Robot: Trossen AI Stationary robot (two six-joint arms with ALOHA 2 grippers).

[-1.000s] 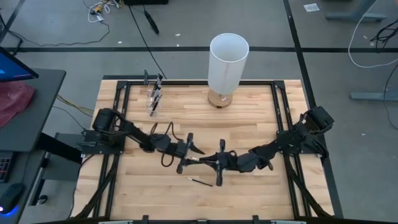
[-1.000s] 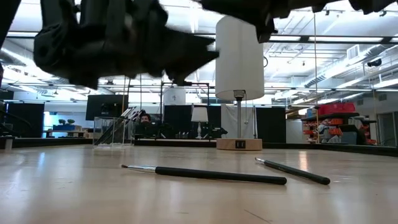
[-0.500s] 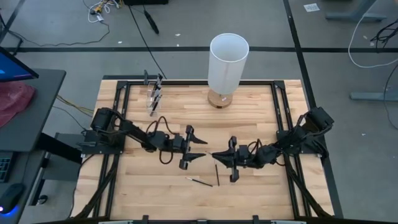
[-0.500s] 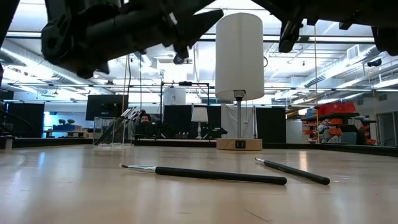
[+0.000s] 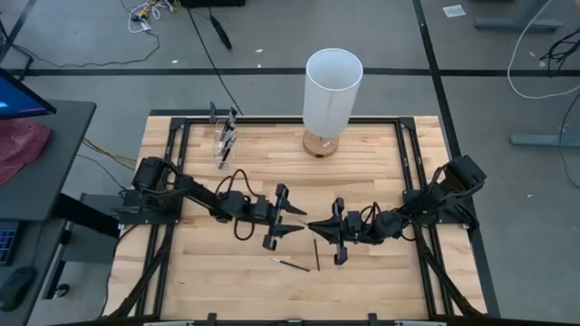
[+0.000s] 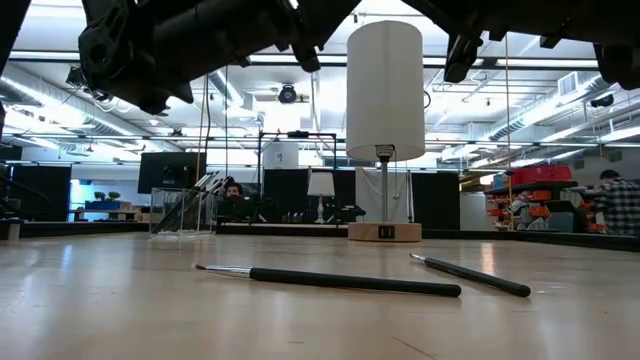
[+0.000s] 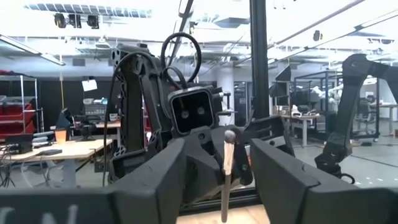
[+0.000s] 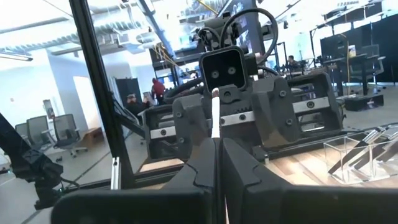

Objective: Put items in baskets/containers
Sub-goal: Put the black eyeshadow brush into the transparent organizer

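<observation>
My right gripper (image 5: 311,225) hovers over the table's middle, shut on a thin brush (image 7: 228,155) that stands upright. Facing it from the left, my left gripper (image 5: 297,218) is open; its fingers (image 7: 180,180) stand on either side of that brush without touching it. Two more dark brushes lie flat on the wood, one (image 5: 290,263) near the front and one (image 5: 316,254) just right of it. A clear container (image 5: 224,140) with several brushes leaning in it stands at the far left. My right gripper pinches the brush's shaft (image 8: 214,134) between its two shut fingers, which come nearly level from the table's right and lie across it. The brush is lifted clear and stands upright, one end (image 7: 229,134) above the fingers and the rest running down below them.
A white lamp (image 5: 333,91) on a wooden base (image 5: 319,143) stands at the table's far middle. A black frame (image 5: 272,119) runs around the tabletop. Bare wood (image 5: 362,172) lies between the lamp and the grippers and along the near edge.
My right gripper has drawn back toward the table's right edge and tipped upward, still shut, uncovering the brush that lies beneath it; its held brush has swung from level to upright. My left gripper has risen and tipped up.
</observation>
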